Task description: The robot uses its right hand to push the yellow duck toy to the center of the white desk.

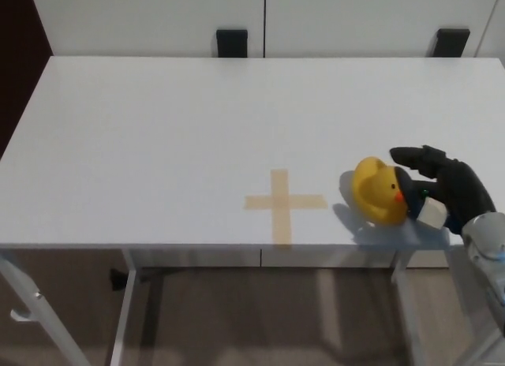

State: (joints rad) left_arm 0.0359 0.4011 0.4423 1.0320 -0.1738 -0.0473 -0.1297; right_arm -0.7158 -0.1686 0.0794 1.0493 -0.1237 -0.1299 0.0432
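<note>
A yellow duck toy (377, 191) with an orange beak stands on the white desk (158, 137), right of a tan tape cross (283, 202) near the front edge. My right hand (438, 189) comes in from the right and presses against the duck's right side, by its beak. Its fingers are spread apart, one stretched out behind the duck, and they hold nothing. My left hand does not show.
Two black brackets (232, 42) (451, 42) stand at the desk's far edge against a white wall. The desk's front edge runs just below the duck and the cross. Metal desk legs (126, 319) and floor show underneath.
</note>
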